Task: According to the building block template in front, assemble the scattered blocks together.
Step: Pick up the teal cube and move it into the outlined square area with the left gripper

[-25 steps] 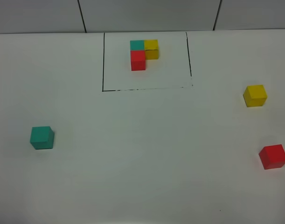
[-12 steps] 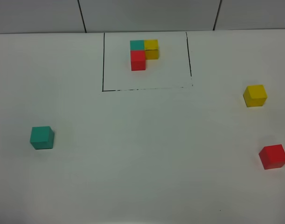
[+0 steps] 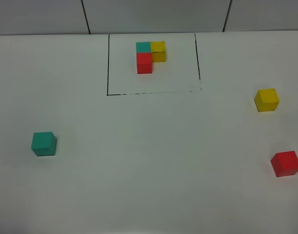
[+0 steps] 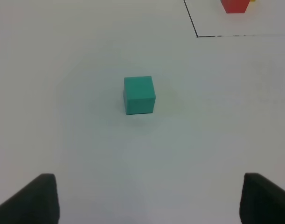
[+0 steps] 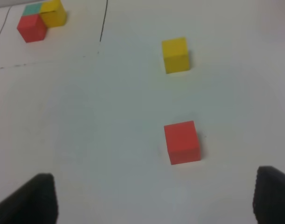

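The template (image 3: 150,56) is an L of teal, yellow and red cubes inside a black drawn rectangle at the back middle; it also shows in the right wrist view (image 5: 39,21). The loose teal cube (image 3: 44,143) lies at the left. The loose yellow cube (image 3: 267,99) and red cube (image 3: 286,163) lie at the right. My left gripper (image 4: 147,200) is open and empty, with the teal cube (image 4: 139,94) ahead of it. My right gripper (image 5: 156,200) is open and empty, with the red cube (image 5: 181,142) just ahead and the yellow cube (image 5: 175,55) beyond. Neither gripper shows in the exterior view.
The white table (image 3: 153,146) carries the black frame line (image 3: 108,63). A grey panelled wall (image 3: 153,14) runs along the back edge. The template's red cube (image 4: 234,5) shows at the edge of the left wrist view.
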`<state>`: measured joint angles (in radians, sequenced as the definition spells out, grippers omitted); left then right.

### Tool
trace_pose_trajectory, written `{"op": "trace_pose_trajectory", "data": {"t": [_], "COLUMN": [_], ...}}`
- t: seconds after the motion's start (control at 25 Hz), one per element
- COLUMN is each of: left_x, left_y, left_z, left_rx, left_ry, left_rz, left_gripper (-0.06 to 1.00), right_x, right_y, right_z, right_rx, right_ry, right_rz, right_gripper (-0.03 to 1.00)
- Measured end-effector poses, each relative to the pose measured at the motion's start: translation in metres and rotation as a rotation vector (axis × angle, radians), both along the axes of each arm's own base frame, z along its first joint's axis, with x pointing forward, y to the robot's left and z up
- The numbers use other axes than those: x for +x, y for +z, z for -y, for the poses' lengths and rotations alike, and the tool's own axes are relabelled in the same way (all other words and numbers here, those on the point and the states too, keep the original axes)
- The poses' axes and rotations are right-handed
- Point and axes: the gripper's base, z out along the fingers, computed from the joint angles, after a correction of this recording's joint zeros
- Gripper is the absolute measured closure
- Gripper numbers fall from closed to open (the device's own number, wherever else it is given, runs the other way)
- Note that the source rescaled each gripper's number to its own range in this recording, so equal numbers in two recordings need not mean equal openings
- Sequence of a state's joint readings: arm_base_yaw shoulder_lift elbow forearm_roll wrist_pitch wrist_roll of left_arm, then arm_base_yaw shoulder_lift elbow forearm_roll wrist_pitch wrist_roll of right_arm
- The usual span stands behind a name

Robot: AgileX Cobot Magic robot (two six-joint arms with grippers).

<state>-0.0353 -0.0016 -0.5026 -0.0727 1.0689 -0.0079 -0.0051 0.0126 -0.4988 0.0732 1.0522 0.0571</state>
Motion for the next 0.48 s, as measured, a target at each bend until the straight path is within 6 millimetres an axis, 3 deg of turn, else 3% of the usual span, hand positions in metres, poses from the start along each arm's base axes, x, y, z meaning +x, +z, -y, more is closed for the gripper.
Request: {"op": "trace_pose_trajectory", "data": {"t": [0.48], "left_x": [0.0], "left_y": [0.0], "left_z": [0.0], "left_rx": [0.0], "left_ry": [0.0], "left_rz": [0.0], "left_gripper": [0.22], "right_x": [0.0], "right_y": [0.0], "right_z": [0.0], "right_rx": [0.0], "right_ry": [0.0], "right_rz": [0.0], "right_gripper": [0.25]}}
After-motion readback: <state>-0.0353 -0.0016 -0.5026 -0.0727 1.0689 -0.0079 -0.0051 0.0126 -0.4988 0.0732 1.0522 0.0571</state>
